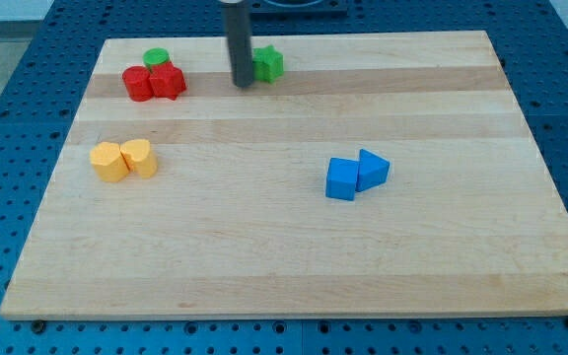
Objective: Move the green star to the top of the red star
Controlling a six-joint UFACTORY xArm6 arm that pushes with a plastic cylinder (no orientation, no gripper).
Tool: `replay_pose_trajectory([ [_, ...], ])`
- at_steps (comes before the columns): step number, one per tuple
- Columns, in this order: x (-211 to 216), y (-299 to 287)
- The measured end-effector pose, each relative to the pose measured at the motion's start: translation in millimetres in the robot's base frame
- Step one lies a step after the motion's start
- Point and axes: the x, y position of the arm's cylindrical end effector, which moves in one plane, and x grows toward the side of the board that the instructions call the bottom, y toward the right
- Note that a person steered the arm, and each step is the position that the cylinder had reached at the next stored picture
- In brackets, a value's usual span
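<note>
A pale wooden bench (294, 247) lies on a blue perforated surface, with the blocks spread in small groups across it. My tip (242, 85) stands near the view's top, at about 12 o'clock from the board's middle, and the green star (268, 65) sits just at its 2 o'clock, touching it or very nearly so. The tool is a plain rod with nothing that opens or shuts, and it has hold of nothing; it only pushes.

The red star (169, 82) sits well off at 9 o'clock from my tip, pressed against a second red block (138, 84) whose shape I cannot settle, with a green cylinder (156, 58) touching both at their 12 o'clock. Since my tip is on the star's left, between it and the goal, I judge it must get round to the far side before a leftward push can work

Two yellow blocks (123, 160) and two blue blocks (356, 176) lie well apart, out of the path
</note>
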Motion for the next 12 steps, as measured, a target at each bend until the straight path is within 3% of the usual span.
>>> replay_pose_trajectory([
  [1,19,25],
  [2,24,84],
  [3,-5,96],
  [5,-11,12],
  [7,-25,116],
  [8,-44,104],
  [10,-45,-7],
  [12,-64,-13],
])
